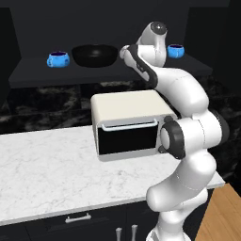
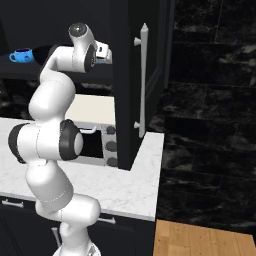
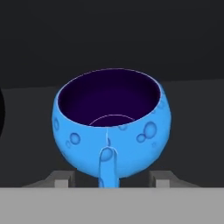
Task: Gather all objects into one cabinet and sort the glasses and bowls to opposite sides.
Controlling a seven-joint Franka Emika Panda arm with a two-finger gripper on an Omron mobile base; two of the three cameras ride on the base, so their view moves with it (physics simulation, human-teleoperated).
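A bright-blue cup point(image 3: 112, 127) stands upright on the dark shelf board point(image 1: 33, 70) of the open black wall cabinet point(image 1: 94, 19). In the hand view it sits close in front, its purple inside showing and its handle pointing toward the camera. The two tips of the tool point(image 3: 112, 179) rise at either side of the cup's lower body, right by it; whether they press on it cannot be told, so the tool's grip is unclear. The jaws stand about as wide as the cup.

In the left base view this cup point(image 1: 176, 50) is at the right end of the shelf, just beyond the robot's wrist. A wide black bowl point(image 1: 94, 55) rests near the middle of the same shelf, and a second blue cup point(image 1: 58, 59) stands just beside it to the left, apart from it. In the right base view that second cup point(image 2: 21, 55) shows at the far left.

Below the shelf, a cream toaster oven point(image 1: 129, 123) with a dark glass door sits on the white marble desk point(image 1: 47, 174). Black drawers with silver handles point(image 1: 77, 218) run under the desk. A tall dark cabinet door point(image 2: 142, 75) with a long handle stands open at the right of the shelf.
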